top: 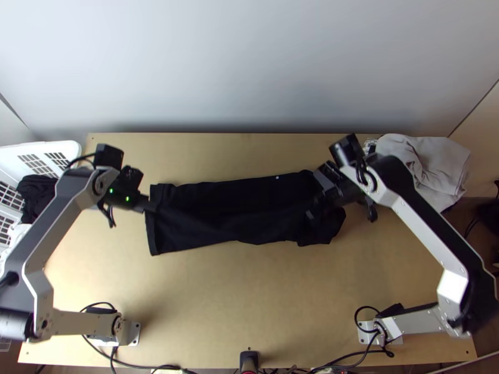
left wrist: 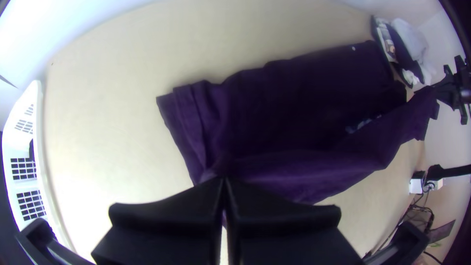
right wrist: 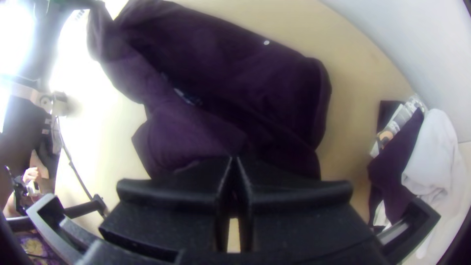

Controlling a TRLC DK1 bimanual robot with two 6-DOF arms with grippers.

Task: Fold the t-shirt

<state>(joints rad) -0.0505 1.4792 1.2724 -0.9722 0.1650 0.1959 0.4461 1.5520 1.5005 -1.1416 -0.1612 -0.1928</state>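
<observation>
Cables (top: pixel 146 366) run along the near edge of the wooden surface (top: pixel 249 299) in the top view, by the bases of the two arms. Farther in, the dark t-shirt (top: pixel 224 202) lies across the middle as a long, loosely folded band, between the left hand (top: pixel 148 207) at one end and the right hand (top: pixel 310 214) toward the other. In the left wrist view, the left hand (left wrist: pixel 223 180) has its fingertips closed together on a pinch of the cloth, and part of the shirt rises off the surface to the right hand. The right wrist view shows the right hand (right wrist: pixel 235 159) closed at the tips as well, gripping a bunched part. The wrist views bring out a pale mark (right wrist: pixel 189 96) among the folds. Beyond, the top view has a white basket (top: pixel 62 149) with dark cloth (top: pixel 34 193) in it on one side, a rumpled pale cloth (top: pixel 436 162) on the other; the right wrist view adds a dark piece (right wrist: pixel 392 169) beside that pale cloth.
</observation>
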